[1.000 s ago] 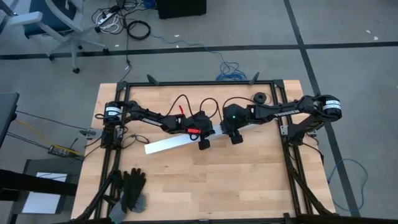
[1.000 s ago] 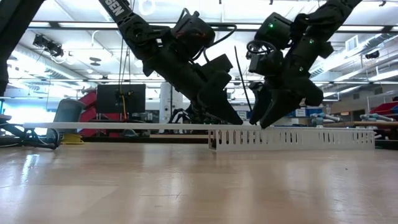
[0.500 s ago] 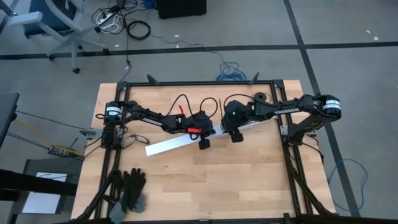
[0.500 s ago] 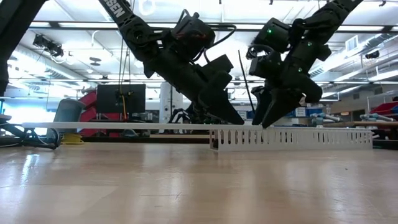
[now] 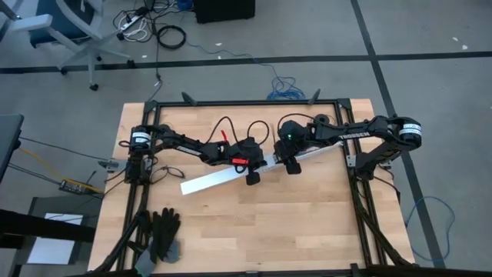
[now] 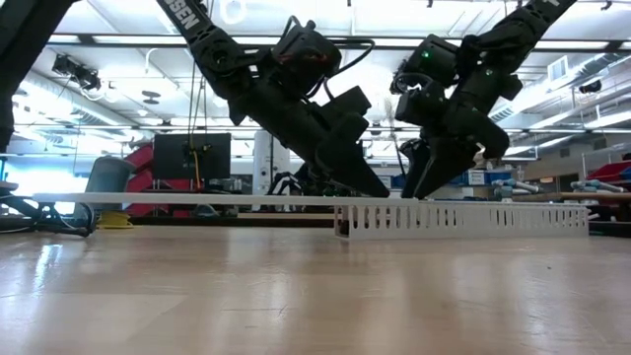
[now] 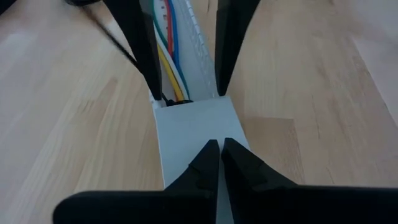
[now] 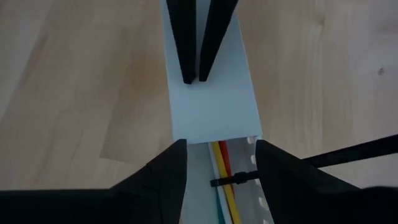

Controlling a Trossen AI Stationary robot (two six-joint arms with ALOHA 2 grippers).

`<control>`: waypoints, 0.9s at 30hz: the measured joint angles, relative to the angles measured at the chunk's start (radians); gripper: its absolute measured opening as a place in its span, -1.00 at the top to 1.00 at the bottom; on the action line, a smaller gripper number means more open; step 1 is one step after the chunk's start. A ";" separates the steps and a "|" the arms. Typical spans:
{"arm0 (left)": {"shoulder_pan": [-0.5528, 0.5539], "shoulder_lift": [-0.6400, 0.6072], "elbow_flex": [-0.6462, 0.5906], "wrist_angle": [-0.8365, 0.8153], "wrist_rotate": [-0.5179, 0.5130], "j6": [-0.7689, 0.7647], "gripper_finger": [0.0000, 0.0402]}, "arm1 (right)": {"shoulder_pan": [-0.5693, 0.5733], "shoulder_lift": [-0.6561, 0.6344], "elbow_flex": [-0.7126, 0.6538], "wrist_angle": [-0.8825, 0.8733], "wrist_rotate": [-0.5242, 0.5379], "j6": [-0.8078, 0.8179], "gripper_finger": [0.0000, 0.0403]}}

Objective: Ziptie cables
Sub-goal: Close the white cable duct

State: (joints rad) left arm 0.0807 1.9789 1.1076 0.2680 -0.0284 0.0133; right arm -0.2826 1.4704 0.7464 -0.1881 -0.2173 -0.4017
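- We see left gripper [image 7: 221, 155] pinched shut, tips on white cover [image 7: 193, 137].
- Right gripper [image 8: 217, 165] spread, straddling slotted channel [image 8: 245, 186].
- Cables [image 8: 224, 180] lie inside channel.

A robotics lab or workshop hall, set up for bench testing.

A wooden desk [image 5: 231, 208] in a black metal frame [image 5: 361, 200] stands on a smooth grey floor, with loose floor cables [image 5: 165, 35] and an office chair [image 5: 65, 31] well beyond the left end effector [image 5: 251, 178]. Behind the end effectors, the low view shows a high ceiling with strip lights [image 6: 108, 74], a monitor [image 6: 191, 156] and cluttered work benches [image 6: 601, 185].
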 joint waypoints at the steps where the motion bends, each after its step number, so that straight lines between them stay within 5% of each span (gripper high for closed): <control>1: 0.000 0.000 0.000 0.003 0.000 0.004 1.00 | -0.002 0.000 0.000 -0.004 -0.002 0.003 0.15; 16: 0.020 0.000 0.006 0.004 0.021 0.010 1.00 | 0.003 0.046 0.005 0.009 -0.015 -0.001 0.22; 27: 0.025 -0.001 0.009 -0.010 0.005 0.008 1.00 | 0.057 -0.196 0.022 -0.045 0.041 0.105 0.22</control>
State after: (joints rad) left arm 0.1055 1.9781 1.1164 0.2578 -0.0230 0.0208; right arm -0.2254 1.2746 0.7685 -0.2327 -0.1766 -0.2966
